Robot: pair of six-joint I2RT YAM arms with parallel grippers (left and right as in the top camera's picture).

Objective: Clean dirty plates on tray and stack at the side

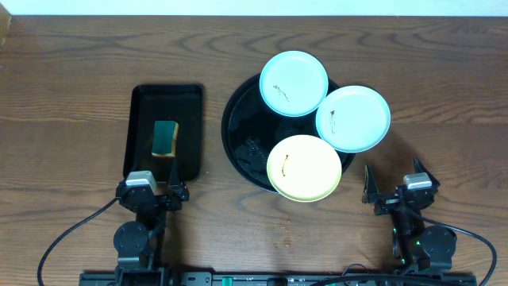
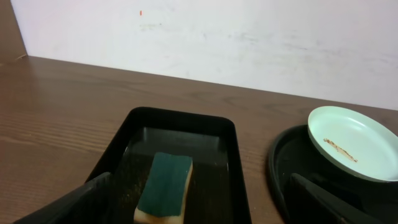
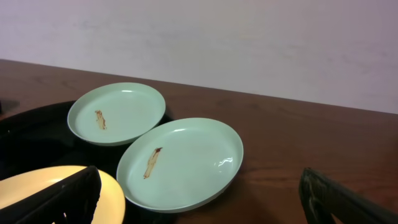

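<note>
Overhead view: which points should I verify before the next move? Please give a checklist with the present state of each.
1. Left end effector open: ok.
2. Right end effector open: ok.
3. Sponge lying free in rectangular tray: ok.
4. Yellow plate, upper mint plate and right mint plate on round tray: ok.
5. Plates clean: not ok, each shows a brown smear.

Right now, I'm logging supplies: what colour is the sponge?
The sponge is dark green over pale yellow; clearest in left wrist view.
</note>
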